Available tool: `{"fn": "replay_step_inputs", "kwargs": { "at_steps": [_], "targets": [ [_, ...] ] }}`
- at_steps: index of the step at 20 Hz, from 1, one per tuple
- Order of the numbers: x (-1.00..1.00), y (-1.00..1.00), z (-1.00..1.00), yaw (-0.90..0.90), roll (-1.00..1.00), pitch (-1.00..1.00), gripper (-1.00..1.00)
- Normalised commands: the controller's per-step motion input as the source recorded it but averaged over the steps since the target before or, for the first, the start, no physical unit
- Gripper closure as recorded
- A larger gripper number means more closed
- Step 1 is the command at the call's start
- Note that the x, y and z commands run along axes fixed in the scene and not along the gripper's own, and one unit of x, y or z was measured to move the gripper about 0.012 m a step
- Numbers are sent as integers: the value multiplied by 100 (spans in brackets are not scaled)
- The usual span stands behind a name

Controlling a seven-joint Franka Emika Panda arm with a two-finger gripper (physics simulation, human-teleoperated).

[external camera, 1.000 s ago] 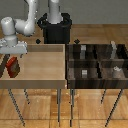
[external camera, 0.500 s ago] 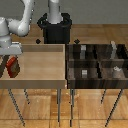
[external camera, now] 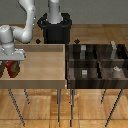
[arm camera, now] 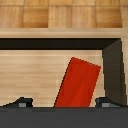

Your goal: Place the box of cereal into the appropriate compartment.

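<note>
The gripper (external camera: 11, 68) hangs at the exterior view's left end of the light wooden tray (external camera: 42, 67), fingers pointing down and open on either side of the box (external camera: 12, 70). The box shows between and just below the fingers as a small red and brownish shape, tilted, at the tray's outer edge. In the wrist view the box (arm camera: 78, 84) is a red slab leaning to one side, rising from between the two dark fingertips (arm camera: 20, 102) at the frame's lower edge; the pads have not yet closed on the box.

Beyond the fingers, the wrist view shows the tray (arm camera: 30, 75) floor, its pale rim and a dark inner wall, then the wooden floor past it.

Farther from the fingers, toward the exterior view's right, the dark-brown bin (external camera: 97, 65) stands just beside the tray, split into four cells. Its far cell at the exterior view's right holds the tallest pale-grey block (external camera: 114, 48); that compartment (external camera: 119, 52) is well apart from the box. The other cells hold smaller grey shapes. The arm's black base (external camera: 55, 27) stands behind both containers.
</note>
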Motion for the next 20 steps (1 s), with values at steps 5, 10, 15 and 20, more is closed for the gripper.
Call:
{"fn": "replay_step_inputs", "kwargs": {
  "at_steps": [5,10,15,20],
  "targets": [
    [0,0,-20,0,0,0,100],
    [0,0,0,0,0,0,100],
    [0,0,40,0,0,0,100],
    [0,0,100,0,0,0,100]
  ]
}}
